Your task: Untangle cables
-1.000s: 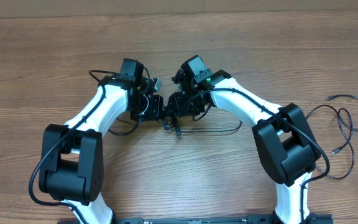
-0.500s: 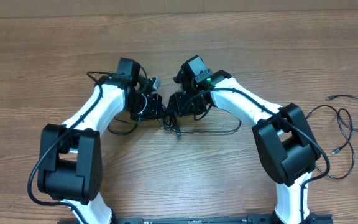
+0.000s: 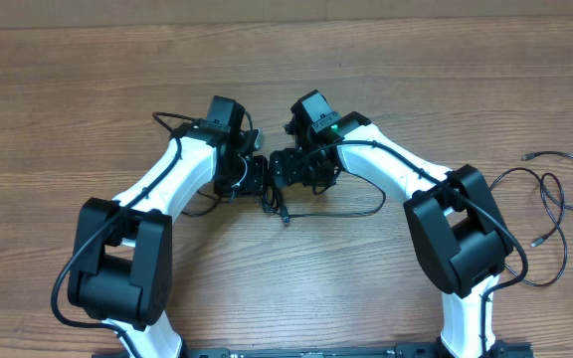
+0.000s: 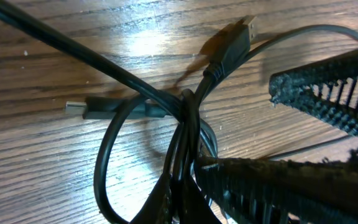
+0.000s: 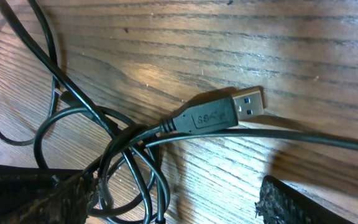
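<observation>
Wooden worktop (image 3: 286,80), knotted cables (image 4: 182,115) at its middle, left hand (image 4: 241,124) closed beside the knot, right hand (image 5: 173,186) open wide over a USB plug (image 5: 219,115), spare cable (image 3: 555,199) loose near the right edge

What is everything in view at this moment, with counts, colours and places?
table: one, brown wood, under everything.
tangled cables: several, black, knotted at the table's centre between the grippers.
USB plug: one, black with a metal tip, at one end of the tangle.
small plug: one, black with a metal tip, beside the knot.
loose cables: count unclear, black, looped at the table's right side, apart from the tangle.
left arm, right arm: two, white and black, reaching to the centre.
left gripper: one, black, jaws shut on the tangled cables.
right gripper: one, black, jaws open beside the tangle.
</observation>
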Robot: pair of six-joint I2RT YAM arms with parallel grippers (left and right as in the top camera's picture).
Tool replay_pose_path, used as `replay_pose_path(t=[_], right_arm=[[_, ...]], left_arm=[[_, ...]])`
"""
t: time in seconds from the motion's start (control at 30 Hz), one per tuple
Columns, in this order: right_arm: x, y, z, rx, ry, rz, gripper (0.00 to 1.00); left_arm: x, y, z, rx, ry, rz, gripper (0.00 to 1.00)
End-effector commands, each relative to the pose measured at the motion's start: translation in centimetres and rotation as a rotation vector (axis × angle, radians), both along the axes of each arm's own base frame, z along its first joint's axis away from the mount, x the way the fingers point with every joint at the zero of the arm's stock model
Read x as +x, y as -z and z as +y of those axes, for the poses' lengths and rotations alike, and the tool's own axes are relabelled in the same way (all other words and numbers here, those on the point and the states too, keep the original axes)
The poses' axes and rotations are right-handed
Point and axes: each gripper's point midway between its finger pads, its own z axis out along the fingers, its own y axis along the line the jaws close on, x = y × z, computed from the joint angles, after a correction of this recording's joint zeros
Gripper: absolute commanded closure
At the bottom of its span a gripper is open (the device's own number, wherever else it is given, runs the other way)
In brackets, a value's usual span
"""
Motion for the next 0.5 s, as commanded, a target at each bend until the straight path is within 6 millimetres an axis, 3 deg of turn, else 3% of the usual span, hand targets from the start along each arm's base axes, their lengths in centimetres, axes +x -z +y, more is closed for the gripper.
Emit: replay_pose_path(t=[0.0, 0.2, 0.47], right_arm=[[-0.1, 0.4, -0.5, -0.016, 0.019, 0.014, 0.14], [-0.4, 0.6, -0.9, -0.037, 0.037, 0.036, 0.19], [-1.2, 0.9, 0.6, -0.029, 0.002, 0.030, 0.25]], left_arm=[[0.9, -0.1, 0.1, 0.026, -0.034, -0.014, 0.96], [1.6, -0.2, 1.8, 0.012, -0.125, 0.011, 0.96], [2.0, -2.2, -0.5, -0.229, -0.113, 0.033, 0.96]])
